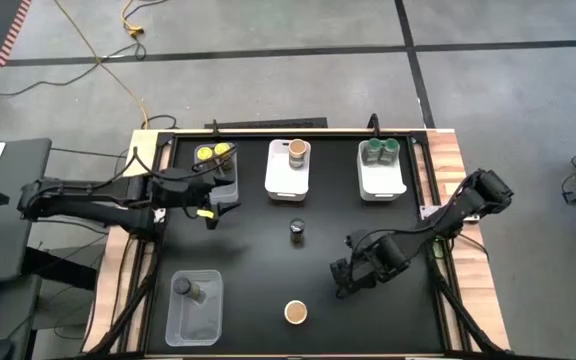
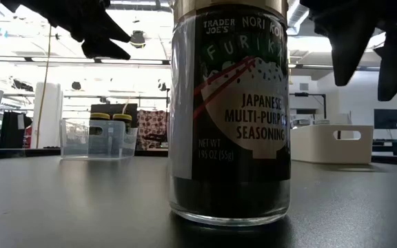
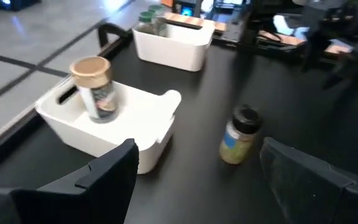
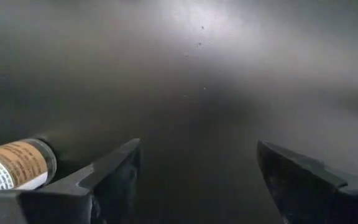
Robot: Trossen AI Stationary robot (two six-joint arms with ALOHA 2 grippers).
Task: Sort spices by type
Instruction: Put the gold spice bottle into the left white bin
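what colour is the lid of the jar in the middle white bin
Tan-brown. The jar's lid shows best in the left wrist view, standing in the white bin.

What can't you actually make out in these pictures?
- Low view: the tall furikake jar fills the frame, its top cut off, hiding the table behind it.
- High view: the jar in the clear bin is too small to read.
- Right wrist view: one jar is cut off by the edge and the right gripper's finger.
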